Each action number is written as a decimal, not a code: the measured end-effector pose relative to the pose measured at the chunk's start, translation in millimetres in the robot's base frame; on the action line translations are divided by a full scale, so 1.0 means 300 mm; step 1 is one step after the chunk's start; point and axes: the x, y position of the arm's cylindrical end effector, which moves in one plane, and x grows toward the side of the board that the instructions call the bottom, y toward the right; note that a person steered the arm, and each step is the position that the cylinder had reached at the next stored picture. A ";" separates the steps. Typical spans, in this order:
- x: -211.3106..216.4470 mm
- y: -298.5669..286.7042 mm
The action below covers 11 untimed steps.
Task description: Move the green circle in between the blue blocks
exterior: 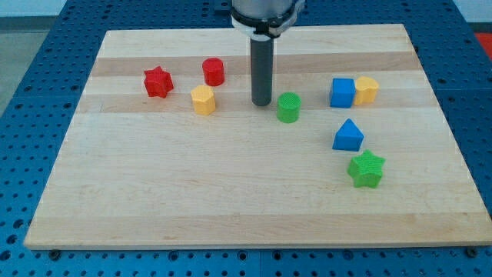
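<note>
Green circle (288, 107) sits left of the blue cube (342, 92) and blue triangle (348, 136), not between them yet; no fingers, my tip (261, 104) just left of it.

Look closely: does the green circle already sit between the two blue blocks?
No, the green circle sits left of both the blue cube and blue triangle, beside my tip.

My tip (261, 103) sits just left of the green circle (288, 108), possibly touching.
</note>
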 end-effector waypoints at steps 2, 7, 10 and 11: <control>0.102 0.055; 0.104 -0.090; 0.020 0.104; 0.060 0.205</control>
